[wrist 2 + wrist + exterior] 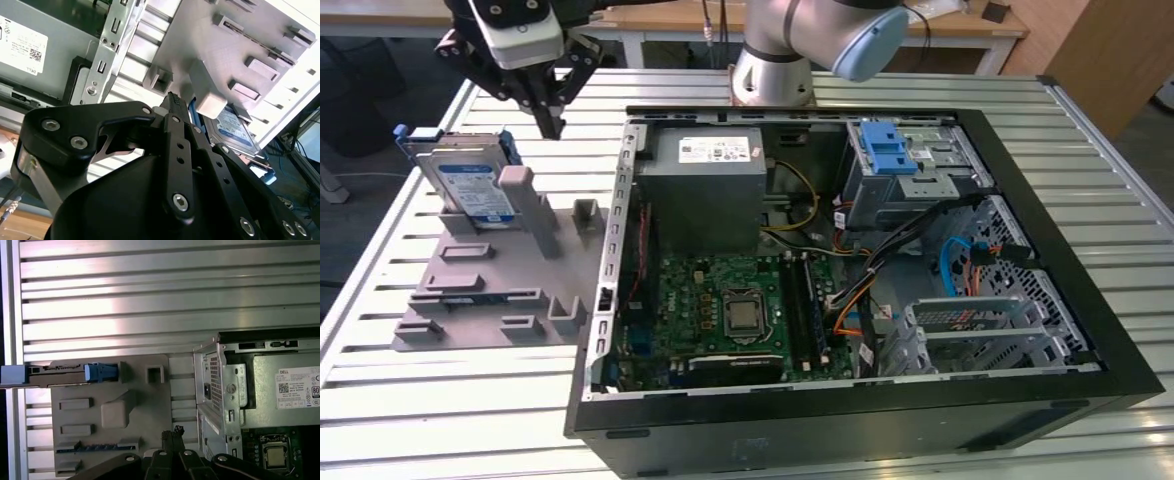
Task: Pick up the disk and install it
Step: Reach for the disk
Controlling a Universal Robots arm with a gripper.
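Note:
The disk (464, 182), silver with a blue-and-white label and a blue frame, stands leaning in a slot of the grey holder plate (480, 305) at the exterior view's left. In the first wrist view the disk (57, 374) is seen edge-on; in the second wrist view its label (234, 128) shows behind a grey post. My gripper (552, 122) hangs above the plate, higher than the disk and between it and the computer case. Its black fingers (172, 102) are shut, tips together (172, 432), with nothing held.
An open computer case (854, 400) lies on the slatted metal table (440, 400), with a grey power supply (707, 190), a motherboard (734, 310), cables and a drive cage with a blue latch (887, 150). The arm's base (771, 75) stands behind the case.

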